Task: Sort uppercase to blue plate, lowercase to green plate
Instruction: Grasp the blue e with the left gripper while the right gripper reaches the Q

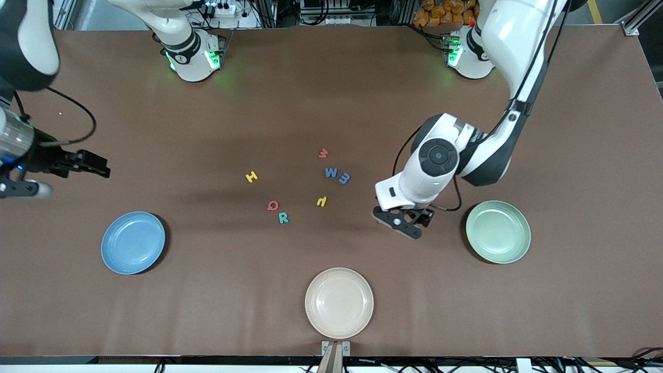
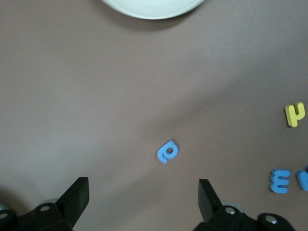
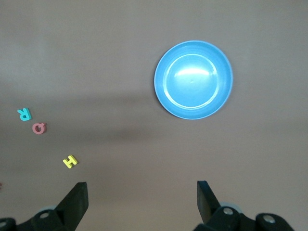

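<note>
Mid-table lie the uppercase yellow H (image 1: 251,176), red Q (image 1: 273,205), teal R (image 1: 283,217) and blue M (image 1: 331,172). The lowercase red w (image 1: 322,153), blue m-like letter (image 1: 344,178) and yellow hooked letter (image 1: 321,201) lie beside them. The blue a (image 2: 167,151) shows only in the left wrist view. My left gripper (image 1: 398,221) hangs open over it, between the letters and the green plate (image 1: 498,231). My right gripper (image 1: 98,166) waits open, high over the right arm's end, above the blue plate (image 1: 133,242). Both plates hold nothing.
A cream plate (image 1: 339,303) sits near the table's front edge, nearer the camera than the letters. It has nothing in it. The brown tabletop stretches wide around the letter cluster. The arm bases stand along the table's back edge.
</note>
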Action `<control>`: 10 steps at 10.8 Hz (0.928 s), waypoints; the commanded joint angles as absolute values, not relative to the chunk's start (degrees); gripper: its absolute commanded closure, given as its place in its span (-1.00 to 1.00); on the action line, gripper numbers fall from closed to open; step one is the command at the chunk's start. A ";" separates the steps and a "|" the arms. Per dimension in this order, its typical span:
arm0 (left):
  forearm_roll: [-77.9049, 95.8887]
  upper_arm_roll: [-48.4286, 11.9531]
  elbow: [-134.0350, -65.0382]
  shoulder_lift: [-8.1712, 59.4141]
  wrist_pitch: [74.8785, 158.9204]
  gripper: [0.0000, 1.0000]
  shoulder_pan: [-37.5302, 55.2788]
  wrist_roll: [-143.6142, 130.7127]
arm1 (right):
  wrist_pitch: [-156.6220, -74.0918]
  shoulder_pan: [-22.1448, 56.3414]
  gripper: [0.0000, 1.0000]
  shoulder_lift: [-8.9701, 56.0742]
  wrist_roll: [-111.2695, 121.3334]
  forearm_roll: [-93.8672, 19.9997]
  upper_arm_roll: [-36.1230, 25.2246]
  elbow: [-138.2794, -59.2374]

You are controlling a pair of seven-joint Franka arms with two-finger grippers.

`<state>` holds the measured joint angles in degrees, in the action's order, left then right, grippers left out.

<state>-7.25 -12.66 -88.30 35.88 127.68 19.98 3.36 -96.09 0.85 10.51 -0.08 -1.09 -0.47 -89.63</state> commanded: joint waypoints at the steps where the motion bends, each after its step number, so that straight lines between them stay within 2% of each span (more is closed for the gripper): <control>1: -8.09 -12.30 -86.40 40.68 130.95 -1.00 20.92 13.67 | -99.65 6.92 -1.00 15.80 -0.44 -1.14 -0.18 -87.89; 5: -8.79 -12.04 -87.27 43.60 133.42 -1.00 23.28 28.72 | -109.67 17.99 -1.00 24.50 -0.62 -0.18 -0.26 -87.98; 7: -8.88 -12.04 -88.85 43.59 133.16 -1.00 23.64 29.53 | -112.04 20.90 -1.00 25.84 -0.62 -0.18 -0.26 -90.51; 8: -8.88 -12.04 -89.73 44.03 133.15 -0.92 23.56 31.97 | -115.19 22.05 -1.00 25.75 -0.70 -0.18 -0.26 -94.09; 10: -9.57 -11.69 -89.74 45.26 133.15 -0.56 23.29 39.78 | -118.63 24.60 -1.00 25.75 -0.79 -0.18 -0.26 -98.94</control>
